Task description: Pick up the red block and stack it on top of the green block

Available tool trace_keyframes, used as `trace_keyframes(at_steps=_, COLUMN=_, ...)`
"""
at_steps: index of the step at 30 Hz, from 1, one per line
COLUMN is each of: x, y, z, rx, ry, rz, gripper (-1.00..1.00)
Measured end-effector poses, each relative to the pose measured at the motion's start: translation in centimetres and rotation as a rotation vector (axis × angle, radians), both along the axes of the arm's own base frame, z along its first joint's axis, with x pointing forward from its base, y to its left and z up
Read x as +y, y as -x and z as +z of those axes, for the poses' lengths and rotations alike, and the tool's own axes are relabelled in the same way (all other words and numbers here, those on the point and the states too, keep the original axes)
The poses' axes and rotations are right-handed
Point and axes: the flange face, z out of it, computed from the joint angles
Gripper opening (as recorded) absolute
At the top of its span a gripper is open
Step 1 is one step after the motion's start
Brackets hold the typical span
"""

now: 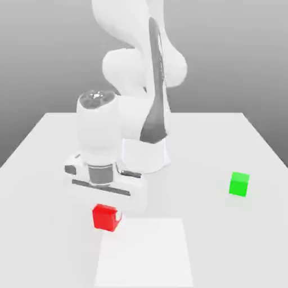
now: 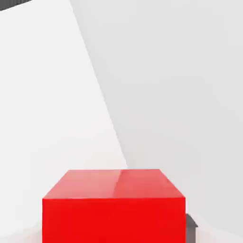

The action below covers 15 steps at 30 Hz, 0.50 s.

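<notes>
Directly beneath the gripper (image 1: 107, 203) sat the red block (image 1: 105, 217), resting on the white table (image 1: 45, 169) with the hand lowered right over it. Whether the fingers were apart or closed on the cube could not be told. The green block (image 1: 239, 184) stood well apart from the red block, toward the exterior view's right and a little farther back. If the hand were off-centre over the cube, closing would likely twist or nudge the red block, and a weak hold could drop it during the carry toward the green one.
</notes>
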Motion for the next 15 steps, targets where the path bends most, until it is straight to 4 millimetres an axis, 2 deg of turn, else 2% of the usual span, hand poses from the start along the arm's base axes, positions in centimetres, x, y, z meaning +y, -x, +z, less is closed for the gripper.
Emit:
trace_keyframes(at_steps=1, x=1.7, y=-0.3, z=0.5, rx=-0.001, ry=-0.004, rz=0.062, gripper=-1.0)
trace_keyframes(at_steps=3, x=6.8, y=-0.7, z=1.3, rx=-0.005, ry=-0.012, rz=0.24, gripper=-1.0)
trace_keyframes(at_steps=7, x=15.4, y=0.3, z=2.4, rx=-0.01, ry=-0.025, rz=0.57, gripper=-1.0)
trace_keyframes(at_steps=11, x=23.7, y=3.7, z=3.3, rx=-0.011, ry=-0.03, rz=0.918, gripper=-1.0)
trace_keyframes(at_steps=15, x=30.8, y=8.9, z=3.9, rx=-0.009, ry=-0.026, rz=1.267, gripper=-1.0)
